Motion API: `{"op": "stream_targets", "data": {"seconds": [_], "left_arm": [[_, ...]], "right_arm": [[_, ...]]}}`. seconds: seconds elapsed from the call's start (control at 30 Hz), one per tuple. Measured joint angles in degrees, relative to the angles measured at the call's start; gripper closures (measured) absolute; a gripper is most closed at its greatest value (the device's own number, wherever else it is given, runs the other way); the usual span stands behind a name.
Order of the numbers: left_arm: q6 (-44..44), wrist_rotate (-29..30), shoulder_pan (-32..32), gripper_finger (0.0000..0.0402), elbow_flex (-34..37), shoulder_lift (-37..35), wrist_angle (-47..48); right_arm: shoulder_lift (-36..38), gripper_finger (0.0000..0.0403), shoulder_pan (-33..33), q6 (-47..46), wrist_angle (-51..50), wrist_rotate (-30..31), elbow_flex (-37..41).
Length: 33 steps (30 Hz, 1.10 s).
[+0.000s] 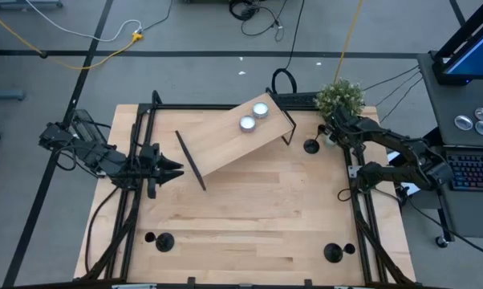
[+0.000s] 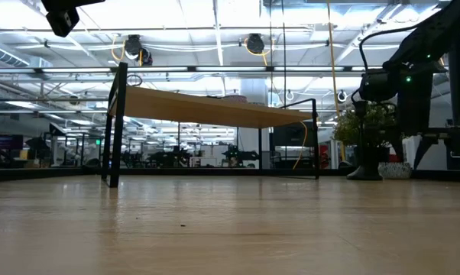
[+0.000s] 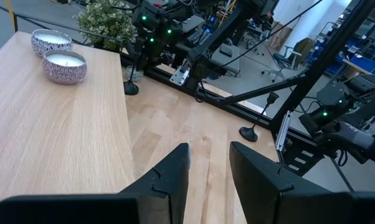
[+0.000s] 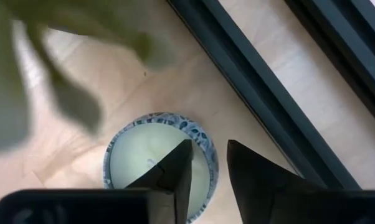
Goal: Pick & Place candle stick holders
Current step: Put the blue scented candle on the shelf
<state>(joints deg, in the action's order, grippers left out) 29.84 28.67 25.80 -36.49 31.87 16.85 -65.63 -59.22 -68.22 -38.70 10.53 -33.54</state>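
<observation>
Candle stick holder (image 1: 310,146) on table, right gripper (image 1: 331,128) beside it

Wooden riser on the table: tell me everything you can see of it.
The wooden riser is a pale rectangular board on thin black legs. It stands on the table toward the back, turned diagonally, with open space beneath. Two tealight candles sit side by side near its far right end. The left gripper is close to its near left end.

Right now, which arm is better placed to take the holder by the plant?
Right. The right gripper hangs open beside the plant, close to that holder; the left gripper is across the table.
</observation>
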Motion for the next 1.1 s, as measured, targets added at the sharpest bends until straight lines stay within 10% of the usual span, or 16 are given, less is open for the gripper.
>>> {"op": "stream_targets", "data": {"seconds": [0.37, 1.1], "left_arm": [[0.27, -0.04, 0.0, 0.0279, 0.0, 0.0, -0.01], [0.27, 0.33, 0.0, 0.0279, 0.0, 0.01, -0.22]], "right_arm": [[-0.1, 0.0397, 0.02, 1.89, -0.76, 1.42, 0.12], [10.73, 0.0402, 0.08, 4.97, -6.19, -3.06, 0.17]]}}
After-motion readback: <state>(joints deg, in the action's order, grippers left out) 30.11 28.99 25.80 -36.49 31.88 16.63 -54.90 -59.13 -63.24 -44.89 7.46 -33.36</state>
